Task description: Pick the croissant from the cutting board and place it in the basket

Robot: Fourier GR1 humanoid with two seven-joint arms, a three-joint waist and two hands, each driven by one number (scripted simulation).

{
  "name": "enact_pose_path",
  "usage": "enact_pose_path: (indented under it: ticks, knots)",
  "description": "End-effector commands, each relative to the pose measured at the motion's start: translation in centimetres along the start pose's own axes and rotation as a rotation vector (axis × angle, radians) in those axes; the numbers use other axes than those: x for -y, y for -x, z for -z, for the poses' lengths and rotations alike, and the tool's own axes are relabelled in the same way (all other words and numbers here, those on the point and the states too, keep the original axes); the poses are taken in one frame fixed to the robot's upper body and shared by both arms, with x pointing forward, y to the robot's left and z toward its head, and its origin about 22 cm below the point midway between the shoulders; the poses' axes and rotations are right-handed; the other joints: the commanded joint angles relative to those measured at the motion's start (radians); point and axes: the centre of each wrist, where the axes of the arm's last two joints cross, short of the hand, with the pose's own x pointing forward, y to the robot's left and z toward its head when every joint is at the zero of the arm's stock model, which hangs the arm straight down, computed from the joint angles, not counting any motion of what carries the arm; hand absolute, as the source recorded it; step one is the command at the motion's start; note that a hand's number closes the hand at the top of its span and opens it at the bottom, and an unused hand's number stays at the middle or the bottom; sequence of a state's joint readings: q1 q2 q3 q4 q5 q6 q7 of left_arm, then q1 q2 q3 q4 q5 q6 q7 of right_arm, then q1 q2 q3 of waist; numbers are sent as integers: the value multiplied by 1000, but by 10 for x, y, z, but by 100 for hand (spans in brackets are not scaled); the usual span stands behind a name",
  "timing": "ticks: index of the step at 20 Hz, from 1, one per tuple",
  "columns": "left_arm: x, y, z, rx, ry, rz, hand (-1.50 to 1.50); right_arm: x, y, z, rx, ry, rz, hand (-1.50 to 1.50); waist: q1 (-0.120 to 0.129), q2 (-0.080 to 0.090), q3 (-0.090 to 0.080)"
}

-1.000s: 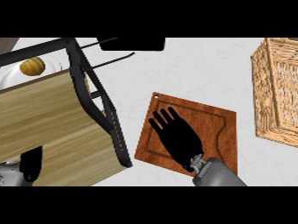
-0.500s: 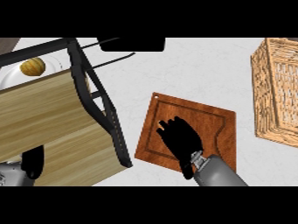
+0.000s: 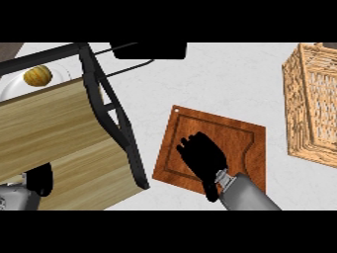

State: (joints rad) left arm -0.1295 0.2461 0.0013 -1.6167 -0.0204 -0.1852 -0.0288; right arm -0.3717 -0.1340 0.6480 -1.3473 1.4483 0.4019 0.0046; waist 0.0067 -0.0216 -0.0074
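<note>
Far to the left of the working hand, at the view's lower edge, the left hand [image 3: 38,179] rests over a wooden shelf [image 3: 47,138] with its dark fingers hanging relaxed and nothing in them. Up and left of it, a small golden round thing [image 3: 37,75] sits on a white plate [image 3: 9,88] behind the black frame [image 3: 112,116]; it looks too round to be the croissant, though I cannot tell for sure. The right hand [image 3: 204,157] lies over the cutting board [image 3: 236,133], palm down, its fingers curled under as if closing on something beneath. No croissant shows anywhere on the board, so it is most likely hidden under that palm, and I cannot tell whether the fingers actually have it. That is the main risk: if the curl has missed the pastry or only caught its edge, a lift would bring the hand up bare or let it slip back onto the board. The wicker basket [image 3: 320,106] stands well to the right of the hand and up, and its tall wall could catch the hand or the pastry on a low carry. No brand, label or writing can be read.
</note>
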Motion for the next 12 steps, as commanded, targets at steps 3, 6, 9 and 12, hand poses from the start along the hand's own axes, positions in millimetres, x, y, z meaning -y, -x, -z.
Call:
enact_pose_path:
  ticks: [3,6,9,12]
  knots:
    - [-7,11,-2,-39,-12,-5,0,-24,-1,-19,-40,24,30,150,-13,21,7]
    - [-3,2,-8,-48,-58,-7,0,-40,15,-47,-255,69,305,150,-57,11,9]
    - [-19,12,-18,-70,-81,15,0,-55,20,-72,-397,138,520,150,-78,14,8]
    - [-5,-3,-7,-62,-40,-13,0,-61,24,-107,-428,221,597,150,-55,15,8]
